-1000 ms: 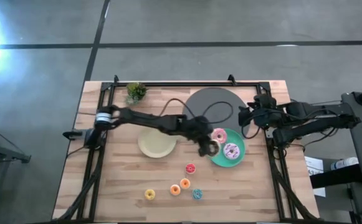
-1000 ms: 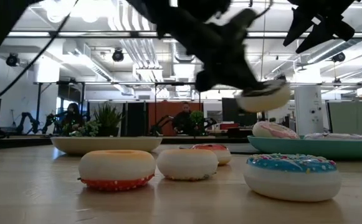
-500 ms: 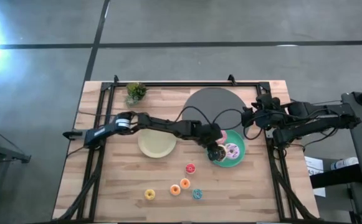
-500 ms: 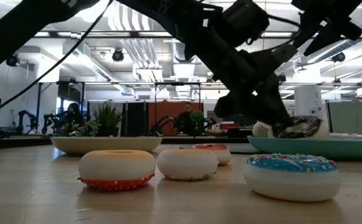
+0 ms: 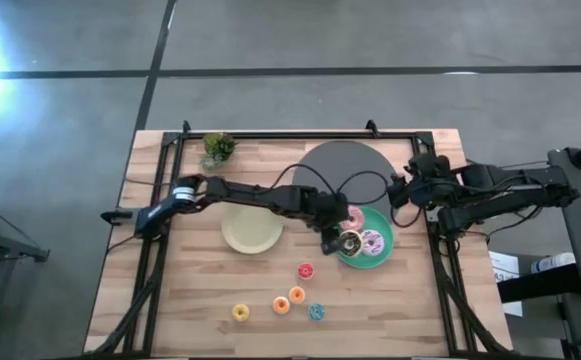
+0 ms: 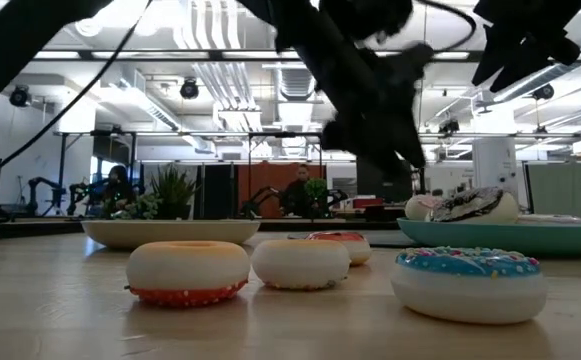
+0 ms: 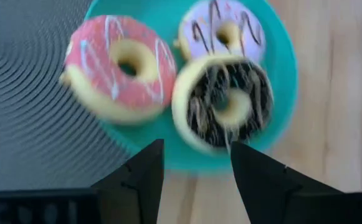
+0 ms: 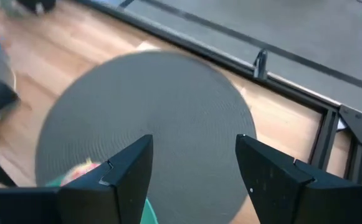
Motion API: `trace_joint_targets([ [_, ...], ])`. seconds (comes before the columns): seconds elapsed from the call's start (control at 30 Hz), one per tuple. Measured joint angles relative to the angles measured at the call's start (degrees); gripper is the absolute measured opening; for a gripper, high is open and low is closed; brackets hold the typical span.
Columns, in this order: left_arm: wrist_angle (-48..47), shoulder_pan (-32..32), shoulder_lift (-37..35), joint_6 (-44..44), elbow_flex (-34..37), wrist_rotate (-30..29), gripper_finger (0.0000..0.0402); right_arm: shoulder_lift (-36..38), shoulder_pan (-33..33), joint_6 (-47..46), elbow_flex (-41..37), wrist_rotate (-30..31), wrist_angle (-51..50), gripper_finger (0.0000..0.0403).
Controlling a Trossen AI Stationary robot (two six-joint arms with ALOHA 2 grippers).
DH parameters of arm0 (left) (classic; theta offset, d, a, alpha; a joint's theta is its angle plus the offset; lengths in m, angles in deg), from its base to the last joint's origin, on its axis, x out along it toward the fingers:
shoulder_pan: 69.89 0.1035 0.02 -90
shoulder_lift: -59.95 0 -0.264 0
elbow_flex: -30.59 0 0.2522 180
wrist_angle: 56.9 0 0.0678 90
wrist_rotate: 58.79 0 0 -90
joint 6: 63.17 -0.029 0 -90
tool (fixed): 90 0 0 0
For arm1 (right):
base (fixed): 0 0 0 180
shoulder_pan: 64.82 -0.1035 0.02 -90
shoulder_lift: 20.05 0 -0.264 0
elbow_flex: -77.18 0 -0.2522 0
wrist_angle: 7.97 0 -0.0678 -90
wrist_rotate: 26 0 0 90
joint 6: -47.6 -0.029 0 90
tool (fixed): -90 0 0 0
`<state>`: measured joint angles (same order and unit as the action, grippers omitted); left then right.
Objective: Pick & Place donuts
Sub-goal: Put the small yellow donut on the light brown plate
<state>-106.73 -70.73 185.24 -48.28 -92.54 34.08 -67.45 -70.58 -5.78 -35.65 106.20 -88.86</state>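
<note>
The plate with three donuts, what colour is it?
Teal plate, clearest in the left wrist view.

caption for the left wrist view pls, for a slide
Left gripper, fingers open, above the teal plate holding the pink donut, lilac donut and chocolate donut.

Carried in the air a second ago, the chocolate-brown donut (image 7: 225,107) now lies on the teal plate (image 7: 283,74) against the pink (image 7: 117,67) and lilac (image 7: 222,33) ones, just beyond the left gripper (image 7: 195,163), whose fingers have let go and lifted clear.
</note>
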Motion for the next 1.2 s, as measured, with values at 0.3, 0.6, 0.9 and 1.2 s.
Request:
trace_joint_targets([
  [0.3, -3.42, -2.07, -11.71, -2.39, 15.64, -0.63, 0.0160, -3.37, 0.00, 9.65, -1.40, -9.28, 2.21, 0.0219],
  [0.6, 5.38, -9.49, -37.22, 14.55, 45.89, -0.19, 0.0160, -10.72, -0.24, 20.53, -2.20, -20.34, 15.48, 0.0219],
  [0.9, 10.46, -29.25, -44.29, 37.95, 58.37, -5.22, 0.0160, -19.35, -0.22, 25.55, -2.15, -21.70, 20.23, 0.0219],
  [1.2, 10.96, -38.35, -36.93, 45.51, 57.57, -5.66, 0.0160, -22.86, -0.22, 25.57, -2.15, -23.23, 22.01, 0.0219],
])
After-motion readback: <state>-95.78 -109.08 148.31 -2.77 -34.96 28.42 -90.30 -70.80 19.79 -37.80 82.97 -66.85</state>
